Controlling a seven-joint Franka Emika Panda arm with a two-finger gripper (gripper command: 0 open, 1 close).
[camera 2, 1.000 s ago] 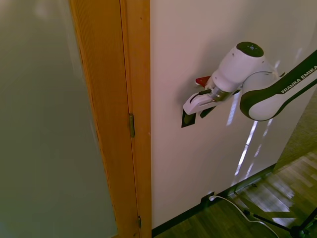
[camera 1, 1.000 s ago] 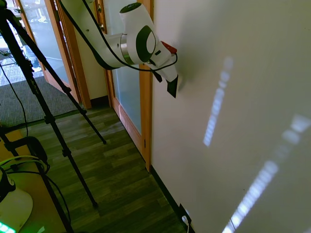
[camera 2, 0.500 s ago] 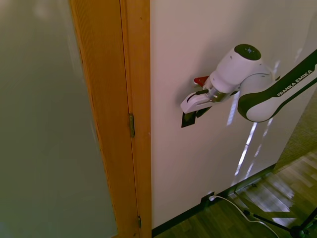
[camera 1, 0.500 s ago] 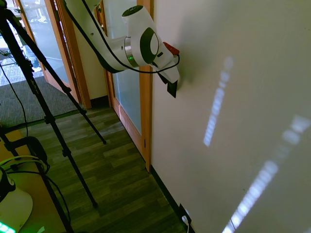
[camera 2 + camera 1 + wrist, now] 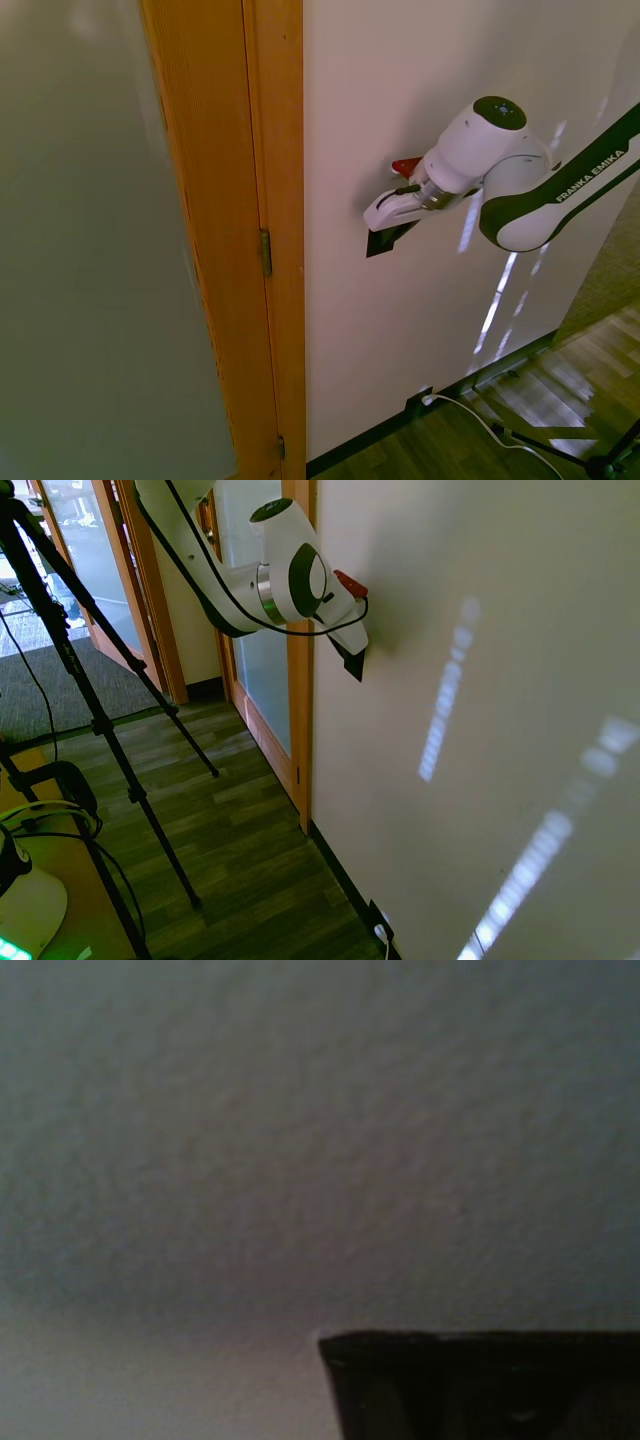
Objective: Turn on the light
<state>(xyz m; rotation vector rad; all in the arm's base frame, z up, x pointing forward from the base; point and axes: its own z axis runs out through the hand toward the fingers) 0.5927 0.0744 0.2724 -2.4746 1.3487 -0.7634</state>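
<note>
The light's switch is a small black plate on the white wall, just beside the wooden door frame. No lamp is in view. My gripper presses against the wall at the plate's upper part and covers most of it. In the second exterior view only the lower corner of the switch plate shows under the white hand of the gripper. The wrist view shows blurred wall from very close, with the switch plate's dark top edge at the bottom.
The wooden door frame with frosted glass stands right beside the switch. A dark outlet plate with a white plug sits low on the wall near the floor. A white cable runs over the wood floor.
The hand has shifted slightly down and toward the door frame, closer onto the switch plate. Less of the black plate shows now than one second ago.
</note>
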